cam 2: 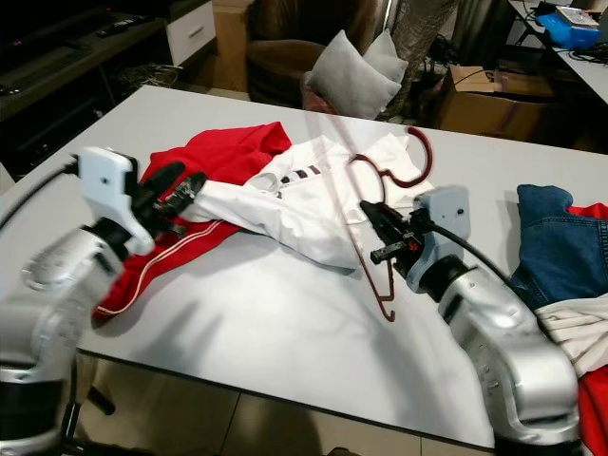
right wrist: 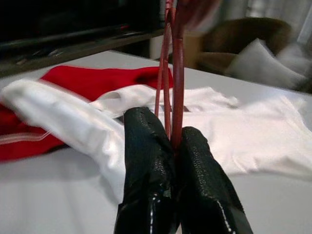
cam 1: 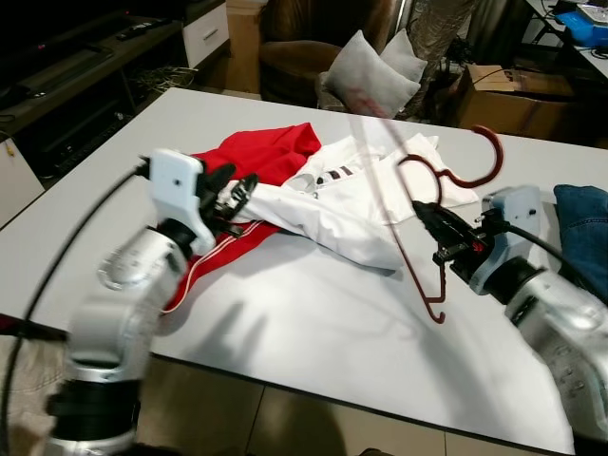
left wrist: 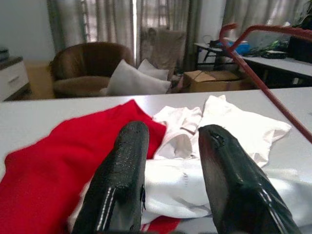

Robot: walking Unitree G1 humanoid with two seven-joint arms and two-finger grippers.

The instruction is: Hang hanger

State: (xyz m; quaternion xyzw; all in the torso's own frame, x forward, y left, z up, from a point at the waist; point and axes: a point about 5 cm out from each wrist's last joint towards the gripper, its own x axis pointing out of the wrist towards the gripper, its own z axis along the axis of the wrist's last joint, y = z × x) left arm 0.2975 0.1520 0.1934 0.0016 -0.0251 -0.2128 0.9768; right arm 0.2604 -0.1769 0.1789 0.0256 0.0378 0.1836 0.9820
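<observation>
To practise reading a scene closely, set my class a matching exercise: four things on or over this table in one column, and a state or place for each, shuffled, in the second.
Column 1
1. red hanger
2. white shirt
3. left gripper
4. blue denim garment

Column 2
A. lies at the table's right edge
B. fingers apart, at the white sleeve
C. pinched between the right gripper's fingers, lifted over the table
D. spread on the table, partly over a red garment

Pairs: 1-C, 2-D, 3-B, 4-A
</observation>
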